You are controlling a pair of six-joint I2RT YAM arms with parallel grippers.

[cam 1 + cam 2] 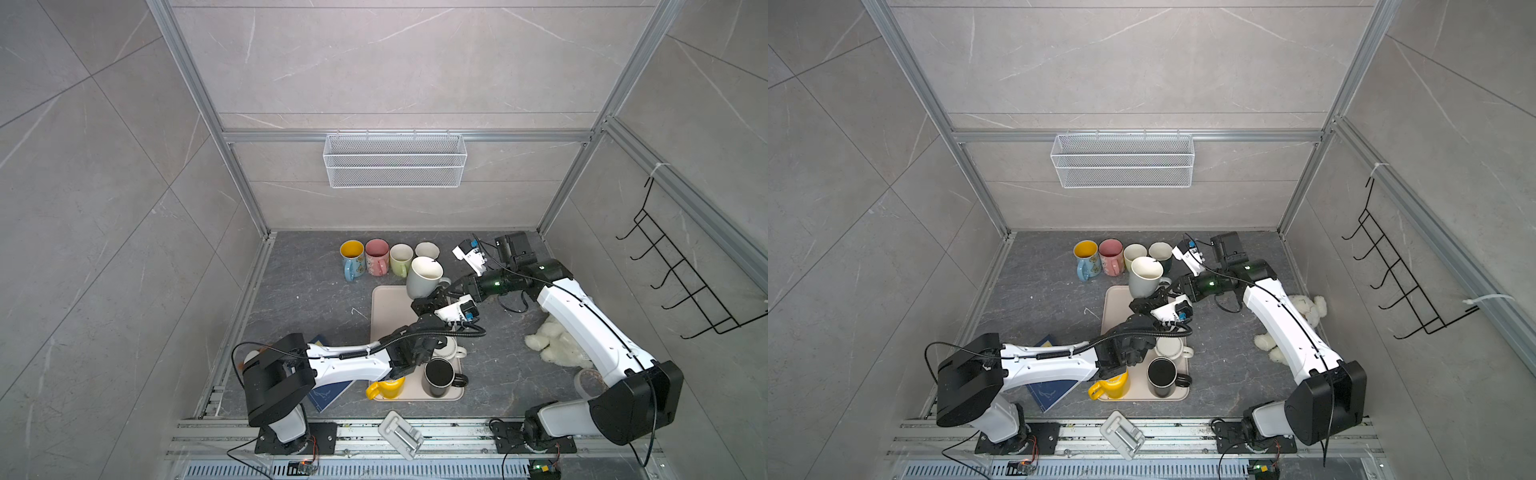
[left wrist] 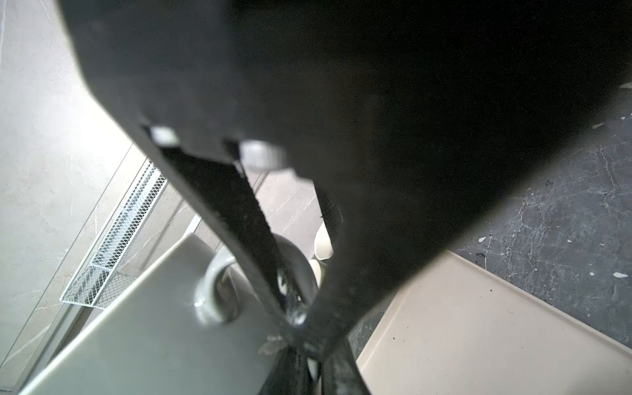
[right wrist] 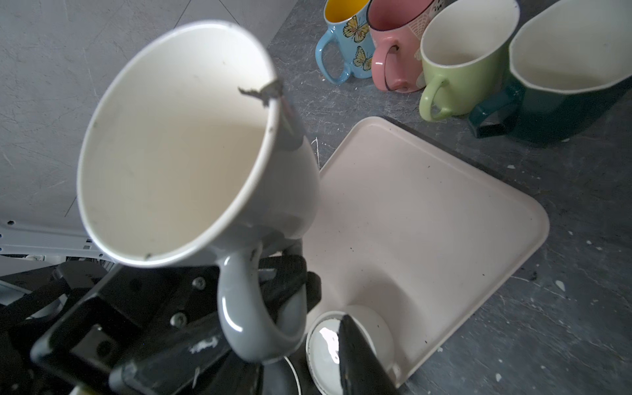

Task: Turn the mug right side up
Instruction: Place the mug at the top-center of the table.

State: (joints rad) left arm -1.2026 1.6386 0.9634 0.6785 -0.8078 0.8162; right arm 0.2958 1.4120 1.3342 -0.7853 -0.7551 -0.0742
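My left tool (image 1: 430, 300) is clamped tight low on the mug (image 1: 424, 277), which sits mouth up and slightly tilted. Its handle (image 3: 246, 307) sticks out toward frame right into my right tool (image 1: 454, 288), half open and empty.

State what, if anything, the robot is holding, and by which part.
The left gripper is shut on the grey mug, pinching its handle, above the tray. The right gripper is open beside the handle, gripping nothing.
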